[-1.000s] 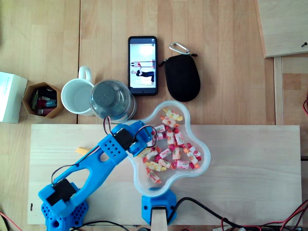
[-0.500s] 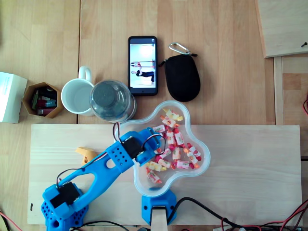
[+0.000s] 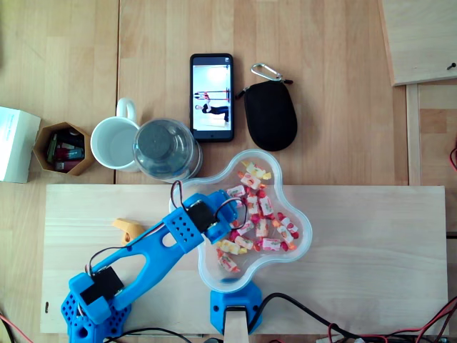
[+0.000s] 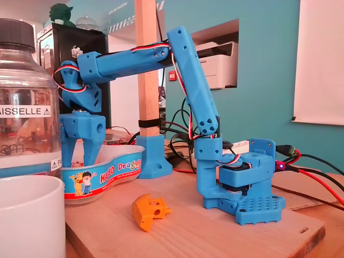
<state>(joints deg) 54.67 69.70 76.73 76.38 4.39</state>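
Closest to me stand a white mug [image 4: 24, 215] and a tall glass jar [image 4: 24, 107] with a black lid, side by side. Just past them a small orange plastic part [image 4: 149, 210] lies on the pale wooden board [image 4: 188, 231]. Near it, close by the jar, sits the clover-shaped clear tub [image 4: 107, 173] of wrapped candies [image 3: 260, 227]. The blue arm bends over it and its gripper [image 4: 80, 161] points straight down into the tub. Its fingers narrow toward each other with a gap between them. Their tips are hidden behind the rim, so I cannot tell whether they grip a candy. Behind the tub rises a wooden post [image 4: 146, 80] in a blue foot, and farther right sits the arm's base [image 4: 250, 188].
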